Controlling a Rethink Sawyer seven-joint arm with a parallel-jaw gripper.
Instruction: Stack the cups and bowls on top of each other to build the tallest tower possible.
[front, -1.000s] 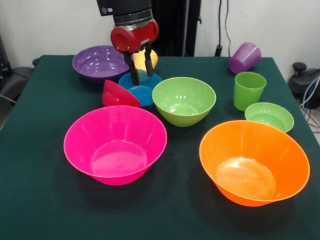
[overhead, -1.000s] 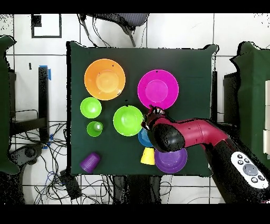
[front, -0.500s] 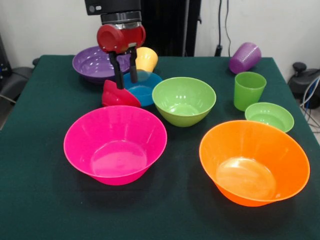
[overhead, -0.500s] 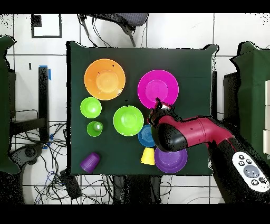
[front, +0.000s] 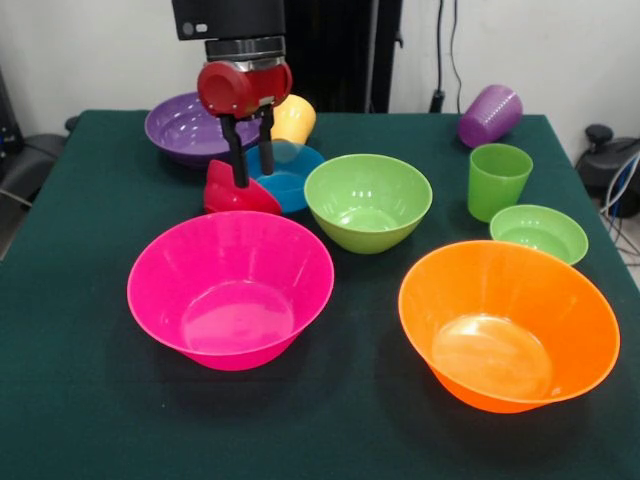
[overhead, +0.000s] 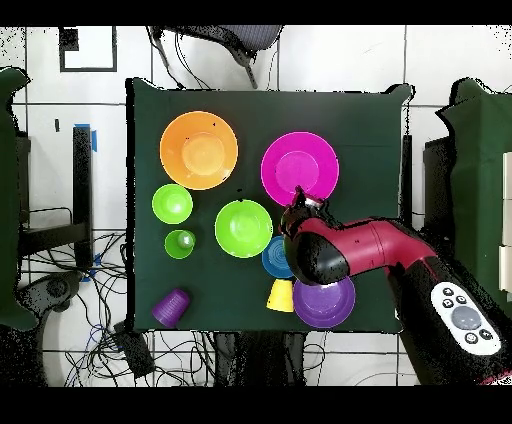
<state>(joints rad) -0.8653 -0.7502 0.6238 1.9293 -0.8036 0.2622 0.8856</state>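
Red bowl (front: 238, 192), tipped, leans against blue bowl (front: 288, 177) beneath gripper (front: 254, 174).

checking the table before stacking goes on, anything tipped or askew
Three things. The red bowl is tipped on edge against the blue bowl, under the gripper. The purple cup and the yellow cup lie on their sides. The rest sit upright.
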